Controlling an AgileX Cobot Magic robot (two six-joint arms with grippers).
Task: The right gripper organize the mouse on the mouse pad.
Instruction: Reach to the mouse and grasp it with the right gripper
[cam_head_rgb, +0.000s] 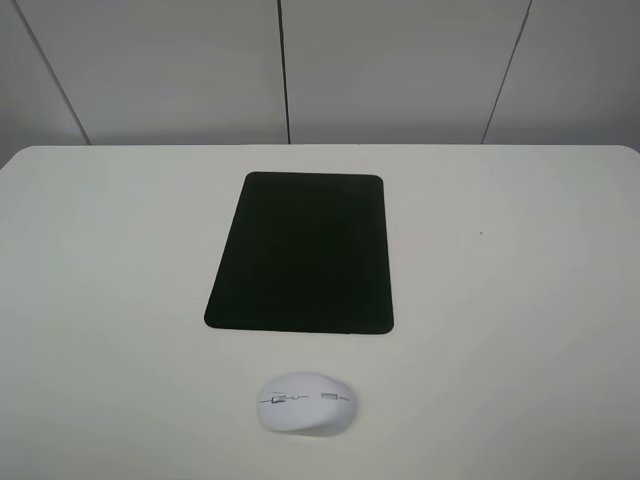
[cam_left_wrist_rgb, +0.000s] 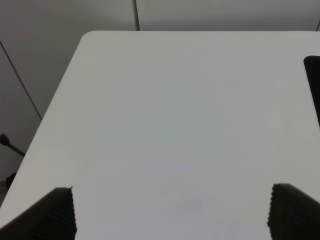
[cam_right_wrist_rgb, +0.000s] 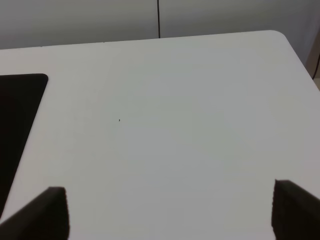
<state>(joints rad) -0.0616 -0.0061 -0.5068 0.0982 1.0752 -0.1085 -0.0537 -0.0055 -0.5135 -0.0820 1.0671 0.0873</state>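
So, mouse (cam_head_rgb: 305, 403): likely light, slick shell; pinch its long sides.
mouse pad (cam_head_rgb: 300, 255): mouse near, not touching.
Yr right claw (cam_right_wrist_rgb: 167, 202): wide open, empty.

Bare white table (cam_head_rgb: 520, 300) spreads wide on both sides of the flat mouse pad (cam_head_rgb: 300, 255), while the low mouse (cam_head_rgb: 307, 403) lies near the pad's front edge, apart from it.

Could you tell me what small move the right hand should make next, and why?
Probably swing the right hand toward the mouse. It hangs open and empty over the table, the mouse is not in its wrist view, and the mouse sits off the mouse pad, on the table just before the pad's near edge.
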